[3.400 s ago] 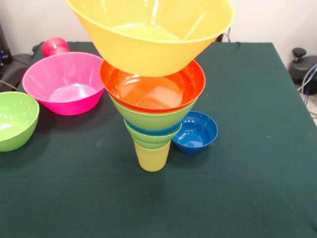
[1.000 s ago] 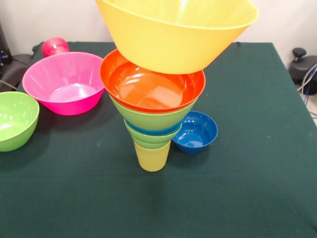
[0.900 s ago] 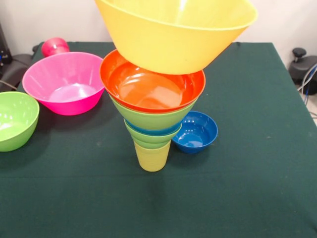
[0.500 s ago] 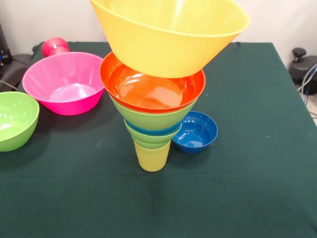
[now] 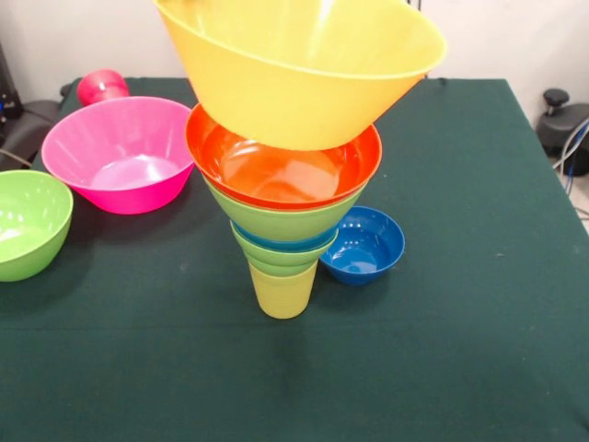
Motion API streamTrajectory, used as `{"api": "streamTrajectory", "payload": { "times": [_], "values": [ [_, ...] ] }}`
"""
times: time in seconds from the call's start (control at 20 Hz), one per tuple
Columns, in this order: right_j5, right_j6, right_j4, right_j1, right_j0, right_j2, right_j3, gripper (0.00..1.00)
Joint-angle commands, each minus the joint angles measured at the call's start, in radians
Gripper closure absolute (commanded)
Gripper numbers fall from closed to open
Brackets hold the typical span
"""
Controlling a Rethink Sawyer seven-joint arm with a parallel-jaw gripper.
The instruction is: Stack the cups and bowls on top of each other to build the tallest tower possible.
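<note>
Since half a second ago, the large yellow bowl (image 5: 294,74) has shifted left and lower, tilted, and now hangs over the orange-red bowl (image 5: 283,166) at the top of the tower (image 5: 283,230). Whether the two touch cannot be told. The tower stands mid-desk (image 5: 460,350): a pale yellow cup (image 5: 282,293) at the base, then lime green and blue bowls nested upward, each wider. All visible bowls are empty. A dark blue bowl (image 5: 365,244) sits just right of the tower. A pink bowl (image 5: 121,152) and a lime green bowl (image 5: 28,221) lie to the left, with a red cup (image 5: 101,86) behind the pink bowl. The claw is out of sight, so its state cannot be told.
</note>
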Motion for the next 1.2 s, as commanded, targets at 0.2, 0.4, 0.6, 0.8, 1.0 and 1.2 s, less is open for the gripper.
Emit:
{"api": "streamTrajectory", "payload": {
  "times": [0.2, 0.4, 0.6, 0.8, 1.0, 1.2],
  "values": [
    [-0.054, -0.072, -0.069, 0.055, -0.013, 0.022, 0.076, 1.0],
    [-0.056, -0.076, -0.067, 0.06, -0.032, 0.04, 0.083, 1.0],
    [-0.065, -0.079, -0.073, 0.07, -0.046, 0.052, 0.089, 1.0],
    [-0.08, -0.071, -0.081, 0.076, -0.042, 0.047, 0.086, 1.0],
    [-0.093, -0.055, -0.086, 0.078, -0.018, 0.02, 0.078, 1.0],
    [-0.098, -0.047, -0.078, 0.078, -0.013, 0.019, 0.079, 1.0]
  ]
}}
